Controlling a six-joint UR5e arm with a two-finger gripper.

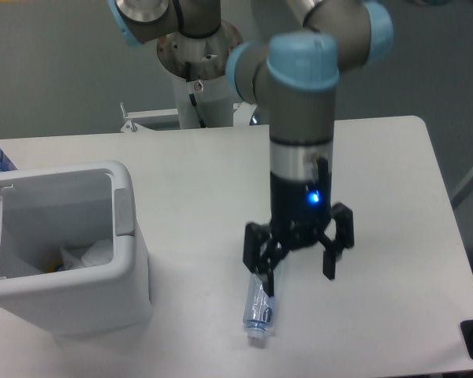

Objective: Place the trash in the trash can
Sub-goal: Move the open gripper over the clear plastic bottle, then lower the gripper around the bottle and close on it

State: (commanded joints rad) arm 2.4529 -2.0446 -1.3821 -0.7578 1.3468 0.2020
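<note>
While one bottle (262, 303) lies flat on the table (394, 197) near the front edge, one gripper (298, 272) hangs over its upper end with both fingers spread wide, holding nothing. One finger (266, 268) overlaps the bottle in view, but is well above it. To the left, one bin (71, 287) holds one white wrapper (91, 254).

1. We have one fixed view only, so no second view shares anything with it.
2. We look from the table's (394, 157) near edge, high up, facing down and toward the far grey wall.
3. We sit at medium range: most of the tabletop fits, with the trash can (71, 291) at near left and the arm's base (199, 87) at the far edge.
</note>
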